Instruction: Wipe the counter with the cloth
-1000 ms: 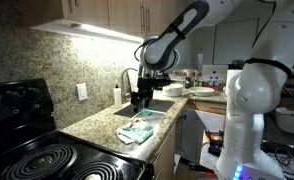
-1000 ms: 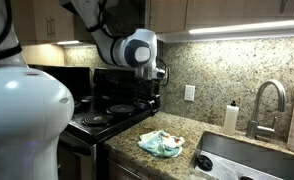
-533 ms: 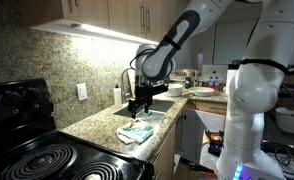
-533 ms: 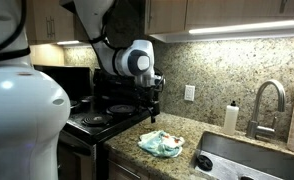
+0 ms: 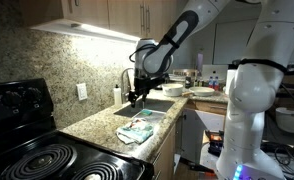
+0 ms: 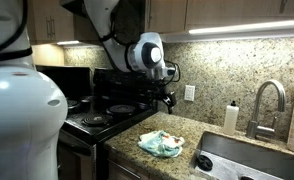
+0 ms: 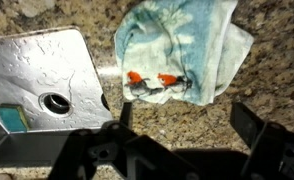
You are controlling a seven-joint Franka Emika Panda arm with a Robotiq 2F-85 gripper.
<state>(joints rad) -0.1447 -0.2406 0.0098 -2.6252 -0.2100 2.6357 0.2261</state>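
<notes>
- Compared with half a second before, the gripper stood no higher above the cloth in both exterior views, and in an exterior view it had shifted to the right, toward the stone wall.
- The cloth had not moved. It lay crumpled on the granite counter, between the stove and the sink.
- In the wrist view the two fingers stood wide apart with nothing between them. The cloth lay in the upper right of the frame, with the sink to its left.
- Two small orange marks showed on the cloth, but I could not tell what they were.
- The dark gripper body hid the counter along the lower edge of the wrist view, and the left edge cut off the sink.
- In the exterior views the jaws were too small and dark to read.
</notes>
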